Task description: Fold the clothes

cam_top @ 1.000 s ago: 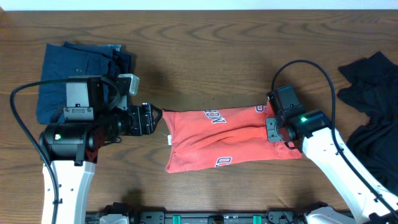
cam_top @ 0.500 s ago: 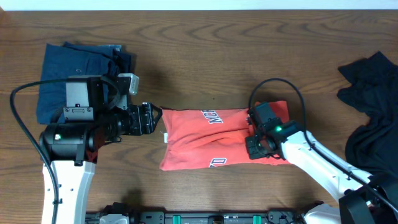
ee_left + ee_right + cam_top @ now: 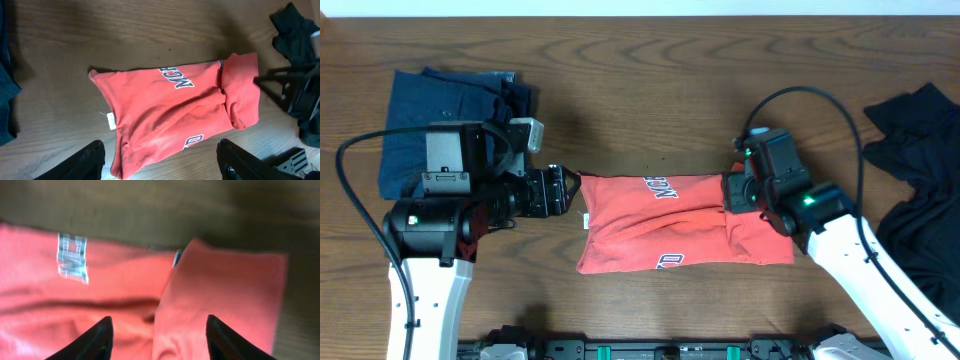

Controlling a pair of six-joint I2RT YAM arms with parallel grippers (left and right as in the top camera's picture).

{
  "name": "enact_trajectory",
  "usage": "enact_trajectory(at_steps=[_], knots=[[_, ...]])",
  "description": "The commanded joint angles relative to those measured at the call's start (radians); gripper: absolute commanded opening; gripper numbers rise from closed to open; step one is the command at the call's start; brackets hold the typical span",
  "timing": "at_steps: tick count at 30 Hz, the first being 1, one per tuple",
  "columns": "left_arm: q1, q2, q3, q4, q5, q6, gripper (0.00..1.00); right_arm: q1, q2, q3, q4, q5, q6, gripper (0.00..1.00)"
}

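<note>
Three garments are counted overhead: one red shirt (image 3: 660, 225) on the table (image 3: 640, 80) between the arms, one navy garment (image 3: 430, 120) far left, and one black garment (image 3: 920, 160) far right. The left gripper (image 3: 162, 157) and the right gripper (image 3: 157, 332) are both spread, with nothing pinched. In the right wrist view only the shirt is shown.

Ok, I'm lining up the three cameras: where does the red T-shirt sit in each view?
Overhead: the red T-shirt lies at the centre, a little below the middle.
Left wrist: the shirt spans the middle of the frame, left to right.
Right wrist: the shirt fills the lower two thirds, close up and blurred.
Shared landmark: the folded-over flap at the shirt's right end in all three.
</note>
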Motion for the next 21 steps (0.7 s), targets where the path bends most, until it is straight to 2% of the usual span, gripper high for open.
enact_trajectory(at_steps=[1, 5, 7, 9, 10, 13, 16, 19, 21], knots=[[0.003, 0.004, 0.015, -0.002, 0.006, 0.008, 0.73, -0.031, 0.049, -0.006, 0.006, 0.034, 0.064, 0.61], [0.003, 0.004, 0.015, -0.002, 0.006, 0.008, 0.73, -0.04, 0.167, -0.006, 0.043, 0.048, 0.113, 0.55], [0.003, 0.004, 0.015, -0.002, 0.006, 0.008, 0.73, -0.034, 0.23, -0.006, 0.083, 0.011, 0.127, 0.38], [0.003, 0.004, 0.015, -0.002, 0.006, 0.008, 0.73, -0.026, 0.291, -0.006, 0.129, -0.043, 0.131, 0.09], [0.003, 0.004, 0.015, -0.002, 0.006, 0.008, 0.73, -0.022, 0.329, -0.006, 0.148, -0.05, 0.162, 0.02], [0.003, 0.004, 0.015, -0.003, 0.006, 0.008, 0.73, -0.019, 0.427, -0.006, 0.173, -0.042, 0.262, 0.01], [0.003, 0.004, 0.015, -0.003, 0.006, 0.008, 0.73, -0.02, 0.507, -0.006, 0.208, -0.043, 0.298, 0.01], [0.003, 0.004, 0.015, -0.003, 0.006, 0.007, 0.73, -0.022, 0.518, -0.004, 0.243, -0.076, 0.266, 0.01], [0.003, 0.004, 0.015, -0.003, 0.006, 0.008, 0.73, -0.027, 0.486, 0.006, 0.266, -0.147, 0.156, 0.02]])
